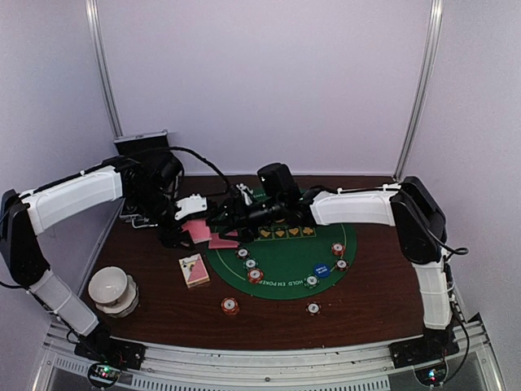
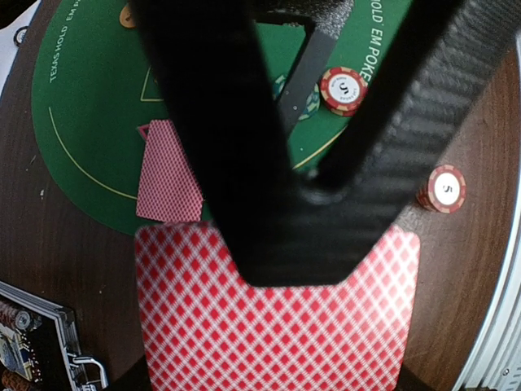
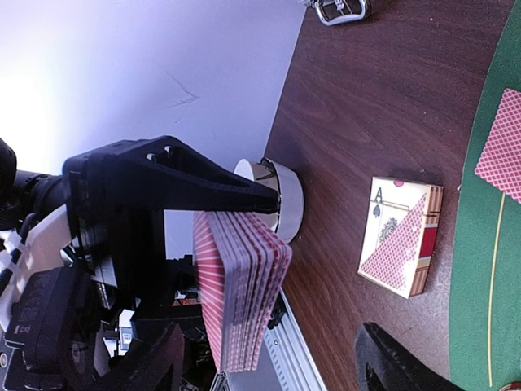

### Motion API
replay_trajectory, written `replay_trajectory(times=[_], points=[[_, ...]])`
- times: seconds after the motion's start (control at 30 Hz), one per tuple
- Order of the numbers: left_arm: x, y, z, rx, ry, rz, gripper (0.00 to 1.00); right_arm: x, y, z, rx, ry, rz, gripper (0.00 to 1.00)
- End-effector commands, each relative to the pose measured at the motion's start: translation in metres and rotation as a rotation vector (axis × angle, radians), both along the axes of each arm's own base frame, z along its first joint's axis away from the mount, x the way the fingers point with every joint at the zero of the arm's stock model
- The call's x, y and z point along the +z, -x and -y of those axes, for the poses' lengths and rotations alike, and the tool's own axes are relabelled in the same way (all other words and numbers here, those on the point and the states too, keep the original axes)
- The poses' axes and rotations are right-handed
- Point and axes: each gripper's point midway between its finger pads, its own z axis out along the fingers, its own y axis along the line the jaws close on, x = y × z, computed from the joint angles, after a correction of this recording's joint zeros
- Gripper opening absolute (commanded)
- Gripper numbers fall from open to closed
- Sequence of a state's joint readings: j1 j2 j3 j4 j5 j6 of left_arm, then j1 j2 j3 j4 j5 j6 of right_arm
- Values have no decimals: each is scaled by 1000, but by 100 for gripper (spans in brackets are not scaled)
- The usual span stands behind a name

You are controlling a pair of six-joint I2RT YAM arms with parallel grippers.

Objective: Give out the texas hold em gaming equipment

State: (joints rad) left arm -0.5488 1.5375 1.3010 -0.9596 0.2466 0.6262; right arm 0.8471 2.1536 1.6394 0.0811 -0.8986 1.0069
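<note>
My left gripper is shut on a deck of pink-backed playing cards, held roughly flat above the brown table just left of the green mat. In the right wrist view that deck is between my right gripper's open fingers, closer to the left one; I cannot tell if it touches. One single card lies face down on the mat's left edge. Several striped chips and a blue disc lie on the mat. Two chips sit on the wood in front of it.
A card box lies on the table left of the mat. A white bowl stands at the front left. The black metal-edged case stands at the back left, behind the left arm.
</note>
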Motion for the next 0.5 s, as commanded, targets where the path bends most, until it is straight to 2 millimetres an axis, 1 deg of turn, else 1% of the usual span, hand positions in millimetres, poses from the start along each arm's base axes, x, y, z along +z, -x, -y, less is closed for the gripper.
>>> replay_trajectory(times=[0.0, 0.13, 0.23, 0.37, 0.47], points=[[13, -8, 7, 4, 48, 23, 0, 16, 2, -1, 5, -54, 9, 76], [14, -7, 8, 5, 52, 22, 0, 17, 4, -6, 15, -68, 3, 76], [14, -7, 9, 6, 57, 18, 0, 13, 7, -16, 36, -74, -17, 77], [15, -9, 10, 14, 61, 14, 0, 14, 15, -29, 72, -101, -33, 77], [15, -10, 11, 15, 64, 16, 0, 16, 18, -36, 89, -109, -40, 77]])
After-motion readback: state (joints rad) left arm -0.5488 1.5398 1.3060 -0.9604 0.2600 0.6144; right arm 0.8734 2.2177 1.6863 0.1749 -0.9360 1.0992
